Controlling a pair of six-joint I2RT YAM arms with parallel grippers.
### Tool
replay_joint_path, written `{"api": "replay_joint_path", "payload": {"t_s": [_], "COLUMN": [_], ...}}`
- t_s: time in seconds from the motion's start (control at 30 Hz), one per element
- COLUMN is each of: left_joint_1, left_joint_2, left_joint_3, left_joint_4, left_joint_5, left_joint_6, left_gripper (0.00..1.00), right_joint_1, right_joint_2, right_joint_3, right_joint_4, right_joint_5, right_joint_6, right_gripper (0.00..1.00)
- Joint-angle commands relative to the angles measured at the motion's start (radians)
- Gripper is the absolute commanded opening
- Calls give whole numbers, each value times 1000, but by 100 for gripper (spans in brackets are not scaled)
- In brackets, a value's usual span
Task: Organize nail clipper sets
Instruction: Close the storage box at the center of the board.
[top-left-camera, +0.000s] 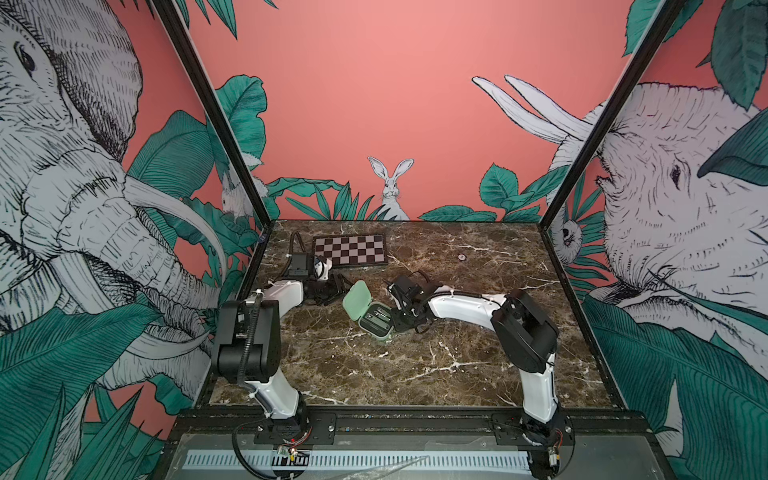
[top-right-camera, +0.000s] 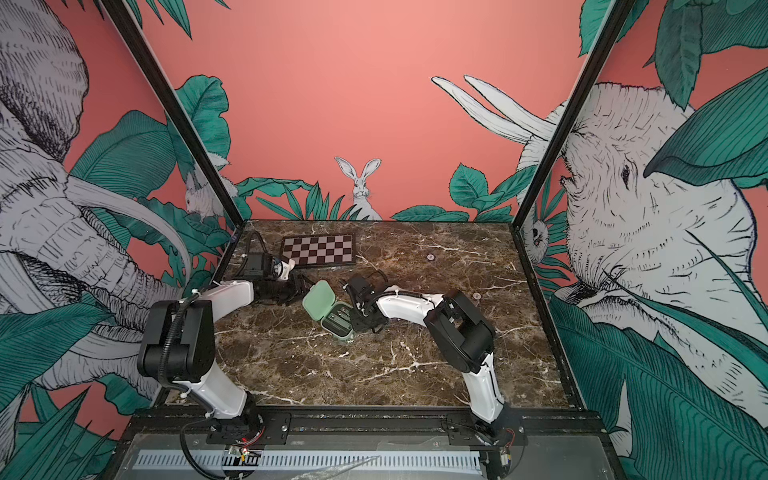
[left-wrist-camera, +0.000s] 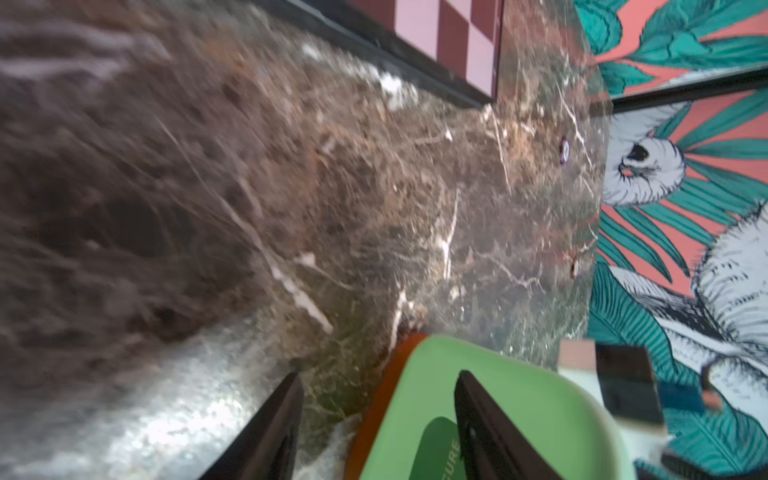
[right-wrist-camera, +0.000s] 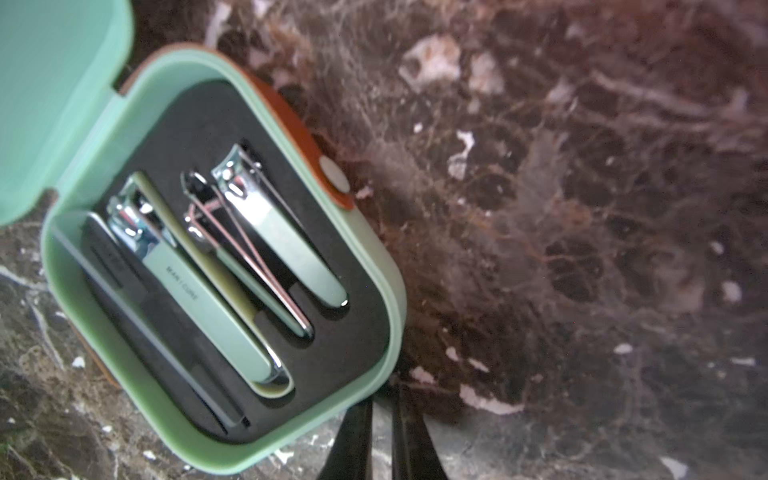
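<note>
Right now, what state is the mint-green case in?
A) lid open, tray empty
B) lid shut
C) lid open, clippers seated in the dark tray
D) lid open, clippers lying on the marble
C: the right wrist view shows the lid swung up off the case, with the clippers lying in the dark tray.

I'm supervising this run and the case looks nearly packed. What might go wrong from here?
1. The slim middle tool lies straight in its slot, but if it gets knocked out the lid may not shut flat.
2. The right gripper is shut beside the case, not holding it; a push from the left gripper could slide it.
</note>
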Motion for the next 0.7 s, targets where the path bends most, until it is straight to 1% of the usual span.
{"api": "replay_joint_path", "payload": {"t_s": [0.0,0.13,0.27,0.37,0.53,0.6,0.67], "left_joint_1": [-17,-75,-153,-211,-268,-273,-273], "left_joint_2": [-84,-109,-111,-94,-9,24,48], "left_joint_3": [-28,-44,-79,-100,-105,-108,-114], "left_joint_4": [-25,-75,-56,-47,-44,-44,-43], "left_joint_5": [52,54,62,37,5,-6,-27], "left_joint_6": [37,68,46,31,25,21,18], "left_gripper": [61,61,62,64,64,64,63], "right_joint_1": [-10,-22,-34,-51,-99,-102,-101], "right_joint_2": [28,57,61,52,-48,-93,-124], "right_joint_3": [61,116,131,123,4,-29,-45], "right_joint_4": [-16,-47,-51,-68,-34,-25,-18], "right_joint_5": [-3,-9,-14,7,43,52,32], "right_joint_6": [7,1,13,34,84,87,87], "right_gripper": [14,15,18,19,27,30,32]}}
